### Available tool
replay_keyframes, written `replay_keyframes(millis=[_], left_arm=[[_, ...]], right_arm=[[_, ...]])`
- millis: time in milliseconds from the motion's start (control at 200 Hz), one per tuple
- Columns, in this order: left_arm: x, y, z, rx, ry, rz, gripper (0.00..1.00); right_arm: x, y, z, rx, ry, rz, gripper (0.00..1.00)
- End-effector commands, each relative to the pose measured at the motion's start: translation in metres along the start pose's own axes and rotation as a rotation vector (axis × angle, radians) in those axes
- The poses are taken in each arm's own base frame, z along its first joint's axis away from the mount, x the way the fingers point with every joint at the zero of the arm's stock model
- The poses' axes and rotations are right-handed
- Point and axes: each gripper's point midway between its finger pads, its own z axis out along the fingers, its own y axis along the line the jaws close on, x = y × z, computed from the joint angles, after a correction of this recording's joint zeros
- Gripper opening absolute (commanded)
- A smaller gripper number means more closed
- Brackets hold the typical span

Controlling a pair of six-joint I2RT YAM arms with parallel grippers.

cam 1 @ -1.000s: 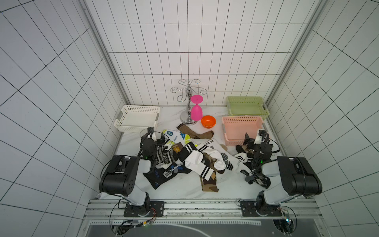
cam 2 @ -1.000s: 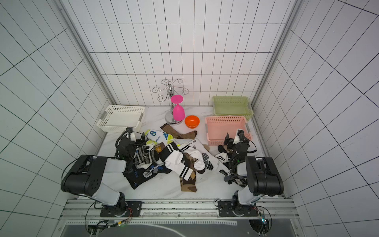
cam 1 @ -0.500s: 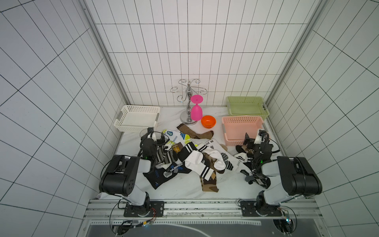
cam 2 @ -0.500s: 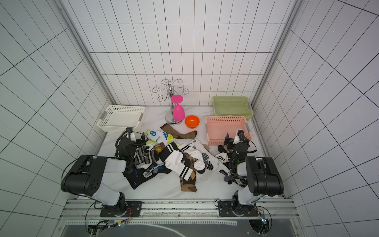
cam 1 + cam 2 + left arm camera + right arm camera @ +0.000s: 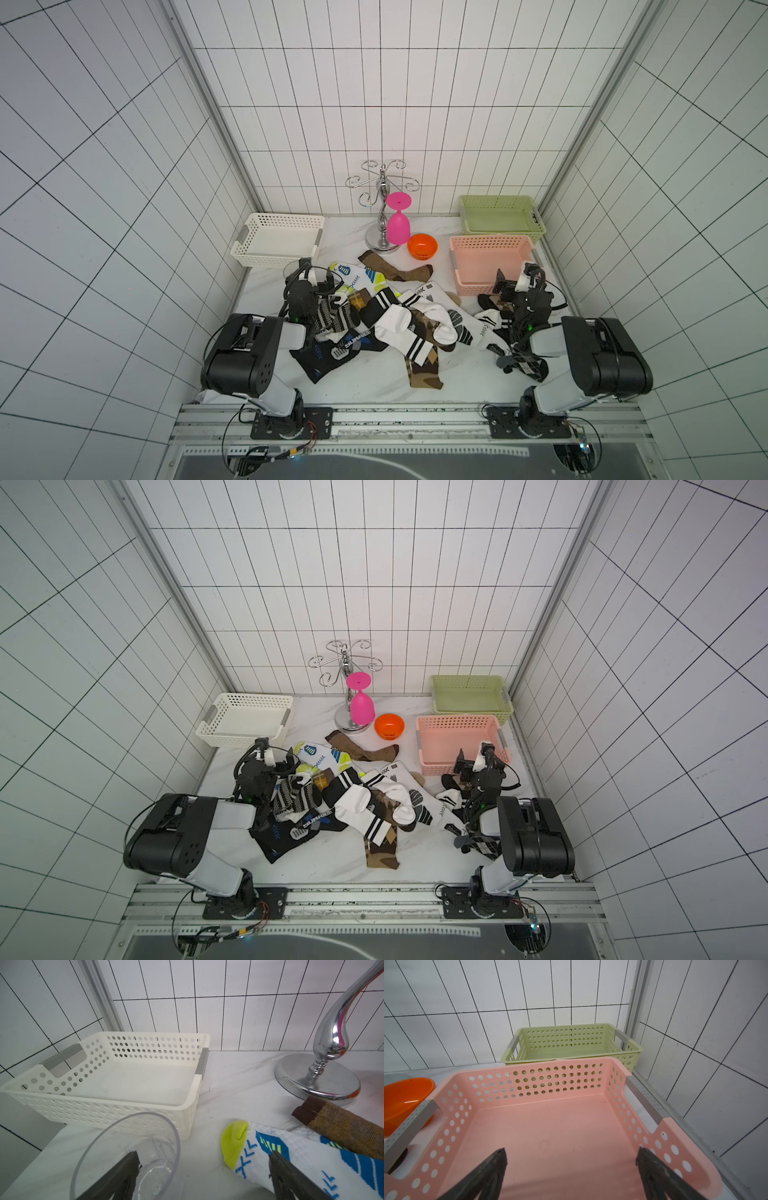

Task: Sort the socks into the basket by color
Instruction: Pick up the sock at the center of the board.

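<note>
The socks (image 5: 399, 328) are soft matt knitted cloth; the brown sock (image 5: 342, 1128) shows a coarse weave. The white basket (image 5: 104, 1113), pink basket (image 5: 542, 1080) and green basket (image 5: 571, 1040) are smooth matt plastic with holes. The stand (image 5: 330, 1043) is polished, mirror-bright metal, the orange bowl (image 5: 404, 1093) glossy plastic.

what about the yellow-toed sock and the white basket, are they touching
Apart. The left wrist view shows bare table between the yellow-toed sock and the near corner of the white basket.

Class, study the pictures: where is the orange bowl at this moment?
In both top views the orange bowl sits toward the back, between the chrome stand on its left and the pink basket on its right.
</note>
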Motion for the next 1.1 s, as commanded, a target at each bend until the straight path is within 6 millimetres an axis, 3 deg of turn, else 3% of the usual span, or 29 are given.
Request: replay_keyframes(millis=[0,135,265,435,570,710,919,1094], left_arm=[[-0.009,0.000,0.000,0.005,-0.029,0.004,0.98],[-0.017,-0.015,-0.002,0.085,-0.047,0.053,0.98],[-0.030,-0.015,-0.005,0.085,-0.056,0.050,0.98],[-0.042,-0.018,-0.003,0.088,0.016,0.054,0.97],[-0.055,-0.019,-0.008,0.082,-0.007,0.028,0.97],[-0.066,-0.024,-0.011,0.093,-0.010,-0.014,0.98],[-0.082,-0.051,-0.018,0.128,0.065,-0.062,0.98],[-0.095,-0.082,-0.032,0.180,0.113,-0.065,0.98]], right_arm=[[0.001,0.002,-0.004,-0.013,-0.009,-0.016,0.99],[-0.003,-0.007,-0.004,0.041,-0.012,0.015,0.99],[-0.011,-0.016,0.003,0.080,0.035,0.039,0.99],[-0.016,-0.025,-0.005,0.136,0.067,0.121,0.99],[-0.018,-0.019,-0.003,0.113,0.135,0.144,0.99],[-0.017,-0.034,-0.007,0.221,0.243,0.328,0.99],[-0.034,-0.003,-0.006,0.061,0.308,0.458,0.99],[-0.048,0.034,-0.006,-0.065,0.437,0.397,0.99]])
